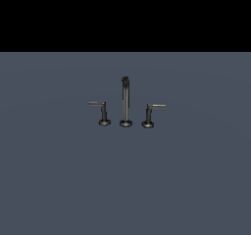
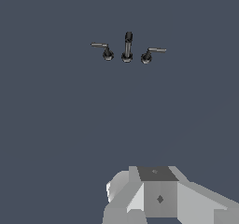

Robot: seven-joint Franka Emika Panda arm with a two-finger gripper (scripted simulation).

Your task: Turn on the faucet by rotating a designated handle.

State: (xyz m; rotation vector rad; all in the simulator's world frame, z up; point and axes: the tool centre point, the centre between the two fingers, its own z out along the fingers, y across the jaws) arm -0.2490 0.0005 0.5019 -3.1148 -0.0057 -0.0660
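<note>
The faucet [image 1: 126, 102] is a small dark grey three-piece set standing on the flat grey-blue floor. Its tall thin spout [image 1: 125, 99] with a hooked top is in the middle. On the exterior view's left stands the designated handle [image 1: 102, 111], a slim post on a round base with its thin bar pointing left. The wrist view shows the same handle [image 2: 105, 50] and spout [image 2: 127, 45] small and far off. No gripper fingers show in the exterior view; the pale grey blocky gripper with its fingers [image 2: 158, 197] fills the wrist view's lower edge, far from the faucet.
A second, chunkier lever handle [image 1: 149, 115] stands on the exterior view's right of the spout, its bar pointing right; it also shows in the wrist view [image 2: 148, 54]. The plain floor [image 1: 125, 180] stretches around the set. Above it the background is black.
</note>
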